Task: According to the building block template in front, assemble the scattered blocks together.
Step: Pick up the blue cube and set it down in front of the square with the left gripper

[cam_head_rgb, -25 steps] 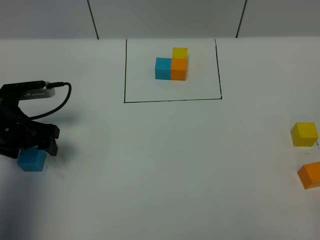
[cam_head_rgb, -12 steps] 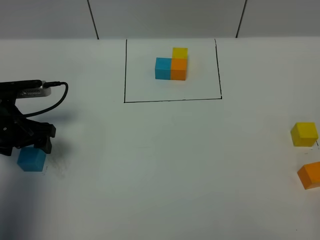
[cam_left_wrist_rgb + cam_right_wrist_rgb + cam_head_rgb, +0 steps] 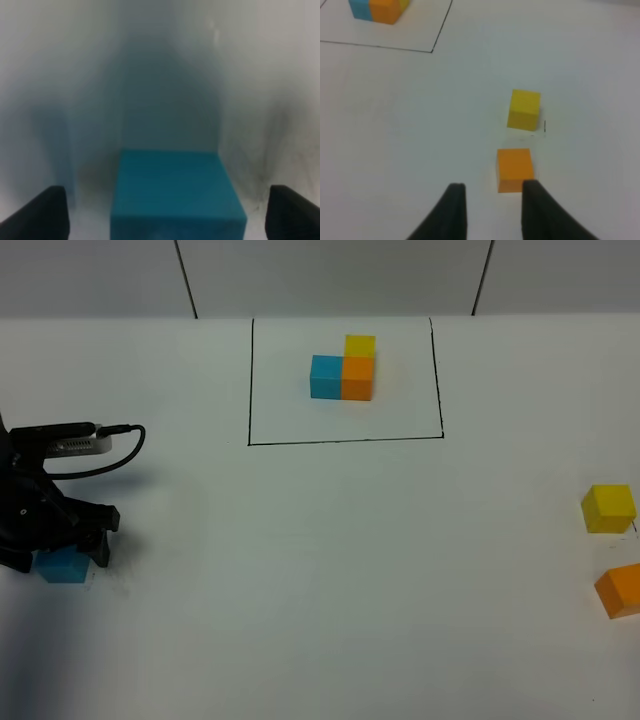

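The building block template (image 3: 342, 372), joined blue, orange and yellow cubes, sits inside a drawn black rectangle at the back. The loose blue cube (image 3: 63, 568) lies at the far left, partly covered by my left gripper (image 3: 58, 543). In the left wrist view the blue cube (image 3: 177, 192) lies between the open fingertips (image 3: 42, 215), which stand apart from its sides. The loose yellow cube (image 3: 609, 508) and orange cube (image 3: 620, 590) lie at the far right. My right gripper (image 3: 492, 212) is open and empty just short of the orange cube (image 3: 515, 169), with the yellow cube (image 3: 524, 109) beyond it.
The white table (image 3: 330, 560) is bare between the two sides. The template's black frame line (image 3: 345, 441) runs across the back middle. My left arm's cable (image 3: 120, 450) loops above the gripper. The right arm is outside the exterior high view.
My left gripper has come down over the blue cube and now hides more of it. The yellow and orange cubes and the template have not moved.
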